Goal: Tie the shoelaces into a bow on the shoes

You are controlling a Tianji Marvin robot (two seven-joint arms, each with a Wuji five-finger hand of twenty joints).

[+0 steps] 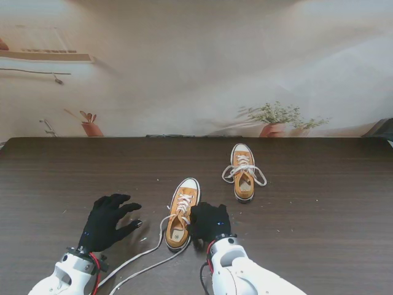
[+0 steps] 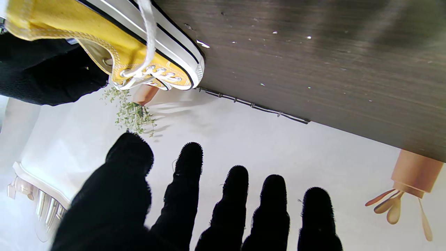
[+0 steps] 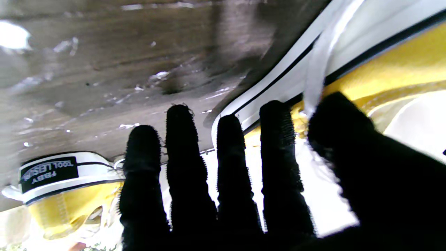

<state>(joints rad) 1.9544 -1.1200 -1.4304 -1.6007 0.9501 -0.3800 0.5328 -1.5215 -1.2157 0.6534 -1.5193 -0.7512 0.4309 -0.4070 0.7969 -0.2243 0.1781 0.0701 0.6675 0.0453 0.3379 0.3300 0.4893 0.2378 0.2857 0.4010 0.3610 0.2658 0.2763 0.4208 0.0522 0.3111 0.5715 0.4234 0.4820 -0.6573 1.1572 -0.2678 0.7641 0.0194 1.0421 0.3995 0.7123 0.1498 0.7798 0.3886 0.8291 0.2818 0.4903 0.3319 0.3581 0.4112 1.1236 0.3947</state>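
Stand view: left robot hand (image 1: 107, 221) spread, empty; right robot hand (image 1: 209, 222) beside near shoe (image 1: 182, 213), grip unclear. Limp laces (image 1: 144, 258) likely slip; pinch near the ends.

Shoes (image 1: 182, 214) yellow, white laces (image 1: 138, 261); hands (image 1: 105, 220) black; table (image 1: 319, 209) dark woodgrain.

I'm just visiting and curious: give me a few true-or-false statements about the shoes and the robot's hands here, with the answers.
1. Two shoes are on the table. True: near shoe, far shoe.
2. The far shoe's laces are already in a bow. True.
3. The left hand grips the near shoe. False: it is open, apart from the shoe.
4. The right hand is beside the far shoe. False: it is beside the near shoe.
5. The near shoe's laces are tied. False: they trail loose.
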